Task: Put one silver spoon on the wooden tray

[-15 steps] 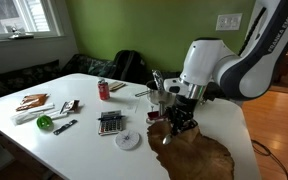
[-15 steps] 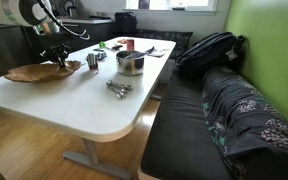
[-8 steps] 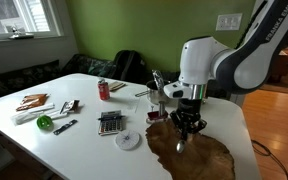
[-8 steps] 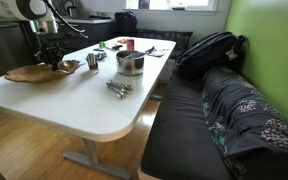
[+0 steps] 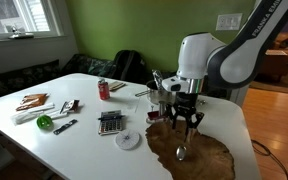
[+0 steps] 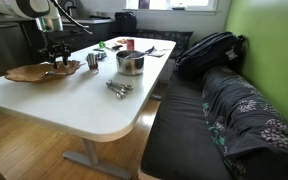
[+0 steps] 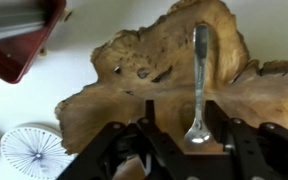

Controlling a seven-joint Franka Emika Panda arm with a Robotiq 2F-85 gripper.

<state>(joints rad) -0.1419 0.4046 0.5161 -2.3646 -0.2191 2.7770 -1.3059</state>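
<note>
The silver spoon (image 7: 200,75) lies flat on the wooden tray (image 7: 134,90), its bowl toward the camera in the wrist view. My gripper (image 7: 182,122) hangs just above it, open, with the fingers (image 7: 149,118) standing either side of the spoon's bowl and not touching it. In an exterior view the gripper (image 5: 184,122) is lifted a little off the tray (image 5: 209,160), and the spoon (image 5: 181,152) rests on the wood below it. From across the table, the gripper (image 6: 56,52) hovers over the tray (image 6: 29,73) at the near end.
A white disc (image 5: 129,140), a calculator (image 5: 110,123), a red can (image 5: 103,90) and a green object (image 5: 45,122) lie on the white table. A metal pot (image 6: 130,63) and loose utensils (image 6: 118,88) sit mid-table. A backpack (image 6: 209,50) rests on the bench.
The gripper was shut on the spoon low over the tray. It has opened and risen slightly, and the spoon now lies free on the wood.
</note>
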